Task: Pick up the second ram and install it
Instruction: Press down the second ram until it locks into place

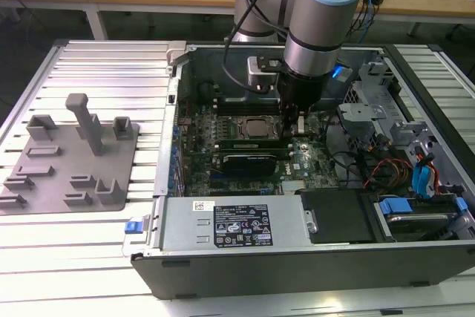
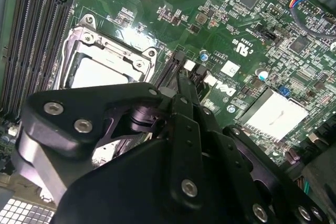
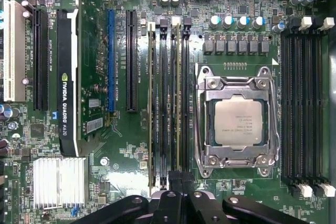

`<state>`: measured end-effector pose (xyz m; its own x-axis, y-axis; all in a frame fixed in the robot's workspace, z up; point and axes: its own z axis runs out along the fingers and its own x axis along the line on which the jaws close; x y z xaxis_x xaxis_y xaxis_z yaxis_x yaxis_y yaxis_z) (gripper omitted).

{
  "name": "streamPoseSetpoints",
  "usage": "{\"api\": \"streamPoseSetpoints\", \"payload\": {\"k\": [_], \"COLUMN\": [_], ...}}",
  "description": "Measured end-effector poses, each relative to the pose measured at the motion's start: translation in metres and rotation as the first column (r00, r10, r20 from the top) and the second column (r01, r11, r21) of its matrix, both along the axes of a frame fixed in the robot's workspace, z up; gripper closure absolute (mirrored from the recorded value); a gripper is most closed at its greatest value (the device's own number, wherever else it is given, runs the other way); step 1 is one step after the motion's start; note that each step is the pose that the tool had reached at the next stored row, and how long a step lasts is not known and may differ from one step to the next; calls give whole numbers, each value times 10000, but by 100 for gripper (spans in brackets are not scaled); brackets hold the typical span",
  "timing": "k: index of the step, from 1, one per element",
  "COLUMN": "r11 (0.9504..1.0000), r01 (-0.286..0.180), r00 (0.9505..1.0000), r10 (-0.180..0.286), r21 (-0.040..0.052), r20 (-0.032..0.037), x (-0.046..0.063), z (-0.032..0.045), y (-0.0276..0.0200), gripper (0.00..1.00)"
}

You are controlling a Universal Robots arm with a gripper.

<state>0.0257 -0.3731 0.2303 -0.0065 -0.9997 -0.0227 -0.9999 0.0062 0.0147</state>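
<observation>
In the first wrist view the second ram (image 3: 178, 103) shows edge-on as a thin pale strip standing in a black memory slot beside the CPU socket (image 3: 237, 121). My gripper (image 3: 181, 183) is at the near end of that strip, with its black fingers closed. The second wrist view has the gripper (image 2: 181, 80) with its tips close together just above the slots next to the socket (image 2: 100, 66). In the exterior view the gripper (image 1: 300, 130) reaches down into the open computer case, right of the socket (image 1: 256, 128).
Another thin stick (image 3: 151, 108) stands two slots over. A black graphics card (image 3: 68, 77) and a finned heatsink (image 3: 59, 182) lie beyond it. The grey holder tray (image 1: 70, 161) is on the table left of the case. Power supply (image 1: 230, 224) and drive cage (image 1: 371, 109) hem in the board.
</observation>
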Motion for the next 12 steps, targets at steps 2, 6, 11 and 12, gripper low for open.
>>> {"api": "streamPoseSetpoints", "payload": {"k": [2, 6, 11, 12], "r11": [10000, 10000, 10000, 10000], "r01": [1, 2, 1, 1], "r00": [10000, 10000, 10000, 10000], "r10": [-1, -2, -1, -1], "r21": [4, 15, 2, 2], "r20": [2, 4, 3, 2], "x": [0, 0, 0, 0], "z": [-6, 19, 192, 192], "y": [1, 3, 1, 1], "gripper": [92, 92, 92, 92]}}
